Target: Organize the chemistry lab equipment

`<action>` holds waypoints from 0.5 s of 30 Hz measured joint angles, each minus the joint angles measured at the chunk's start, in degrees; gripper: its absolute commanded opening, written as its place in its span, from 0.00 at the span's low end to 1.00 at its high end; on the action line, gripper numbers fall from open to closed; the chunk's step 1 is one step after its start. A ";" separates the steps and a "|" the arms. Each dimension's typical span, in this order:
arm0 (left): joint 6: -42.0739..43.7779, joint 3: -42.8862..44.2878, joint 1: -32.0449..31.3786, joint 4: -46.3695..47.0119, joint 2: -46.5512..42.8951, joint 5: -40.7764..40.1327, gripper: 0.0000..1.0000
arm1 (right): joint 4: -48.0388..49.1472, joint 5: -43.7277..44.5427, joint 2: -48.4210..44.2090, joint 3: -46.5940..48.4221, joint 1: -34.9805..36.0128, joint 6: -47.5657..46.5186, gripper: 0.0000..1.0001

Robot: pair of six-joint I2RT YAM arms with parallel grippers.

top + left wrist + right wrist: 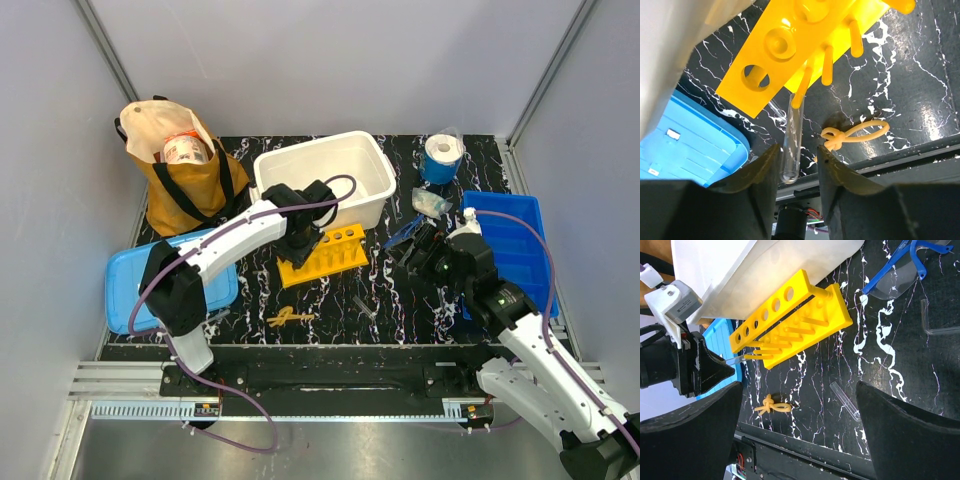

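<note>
Beside the white plastic tub point(325, 175), the left gripper point(797, 152) is opening its jaws around a thin clear tube point(792, 130), its far end at the pegs of the yellow plastic test-tube rack point(322, 255). Seating it well likely means squaring the tube to a hole before pushing. The right gripper point(799, 387) hovers spread wide and empty above a second loose clear tube point(845, 401).

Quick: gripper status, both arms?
Left gripper: fingers opening around a thin clear tube.
Right gripper: open, holding nothing.
</note>
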 measured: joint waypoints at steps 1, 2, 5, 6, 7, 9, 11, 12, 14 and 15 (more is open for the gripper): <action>0.02 -0.22 0.00 0.39 0.04 -0.04 0.46 | -0.02 0.00 -0.07 0.00 0.00 0.00 1.00; 0.00 -0.31 0.00 0.61 0.09 -0.11 0.48 | -0.02 0.00 -0.13 0.00 0.00 -0.02 1.00; 0.04 -0.31 0.00 1.25 0.11 -0.59 0.55 | -0.04 -0.02 -0.15 0.00 0.00 -0.20 0.99; 0.04 -0.31 0.00 1.49 0.11 -0.87 0.57 | -0.11 -0.02 -0.15 0.00 0.00 -0.26 0.99; 0.00 -0.31 0.00 1.79 0.09 -1.20 0.57 | -0.20 -0.04 -0.13 0.00 0.00 -0.35 0.98; -0.04 -0.31 0.00 2.47 0.02 -1.90 0.59 | -0.42 -0.04 -0.13 0.00 0.00 -0.44 0.97; -0.04 -0.35 0.00 3.13 -0.15 -2.60 0.59 | -0.90 -0.09 -0.04 0.00 0.00 -0.55 0.95; -0.02 -0.57 0.00 3.78 -0.39 -2.91 0.59 | -1.11 -0.09 0.07 0.00 0.00 -0.59 0.95; -0.02 -1.46 0.09 5.46 -1.36 -3.43 0.59 | -1.27 -0.17 0.48 0.00 0.00 -0.66 0.94; -0.02 -1.97 0.24 6.10 -2.03 -3.63 0.59 | -1.25 -0.26 0.76 0.00 0.00 -0.72 0.94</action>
